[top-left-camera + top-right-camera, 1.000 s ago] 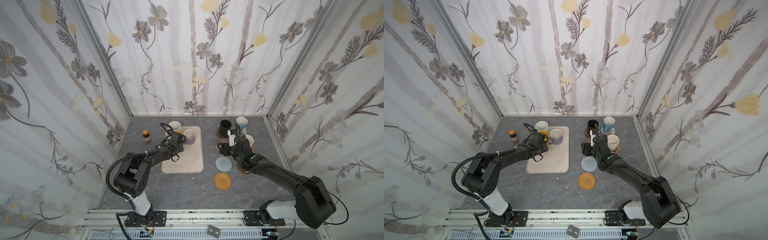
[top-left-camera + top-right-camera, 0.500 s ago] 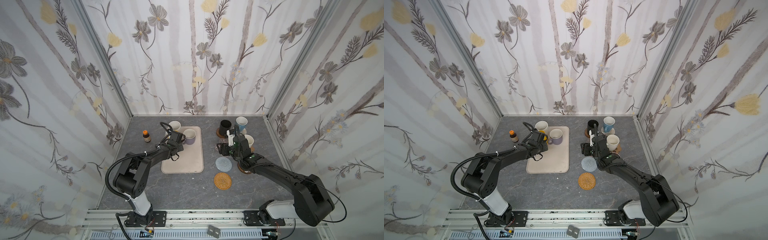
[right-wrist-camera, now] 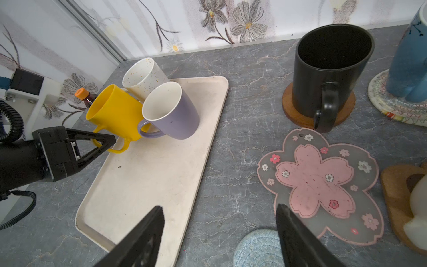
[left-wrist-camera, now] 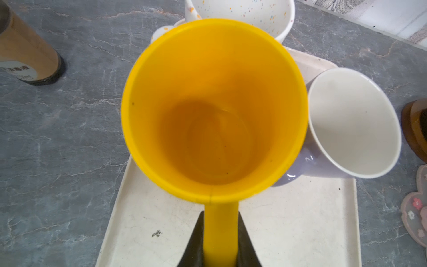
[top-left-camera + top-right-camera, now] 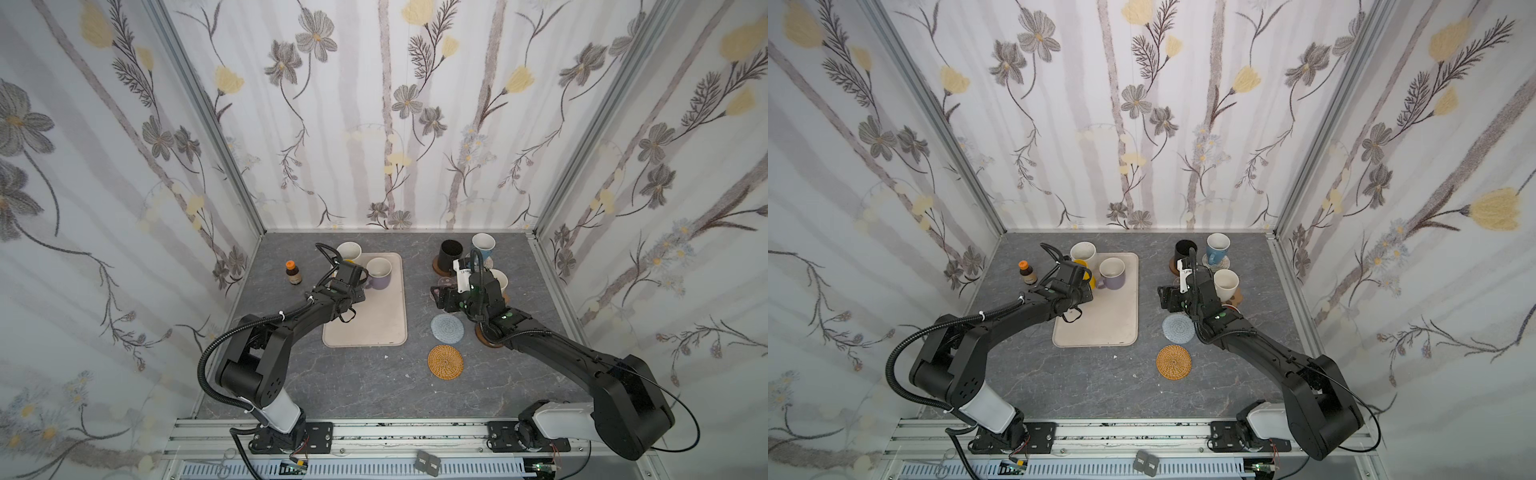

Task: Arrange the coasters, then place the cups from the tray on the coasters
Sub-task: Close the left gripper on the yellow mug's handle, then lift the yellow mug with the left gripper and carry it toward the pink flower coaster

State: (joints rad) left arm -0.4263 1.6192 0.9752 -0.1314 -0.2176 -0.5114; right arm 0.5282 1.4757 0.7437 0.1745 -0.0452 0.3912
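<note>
We see left gripper (image 4: 220,217) clamping the handle of tilted yellow handled mug (image 4: 215,111) over beige rounded-rectangle tray (image 4: 300,219) | right gripper (image 3: 219,208) spread wide, empty, near pink blossom-shaped mat (image 3: 321,182)

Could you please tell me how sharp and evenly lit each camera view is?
In both top views, light is even and shadows on the table are faint. In the left wrist view, the yellow mug is stretched by the wide lens, with a glint on the lavender mug. In the right wrist view, the right gripper is soft while the black mug is crisp.
</note>
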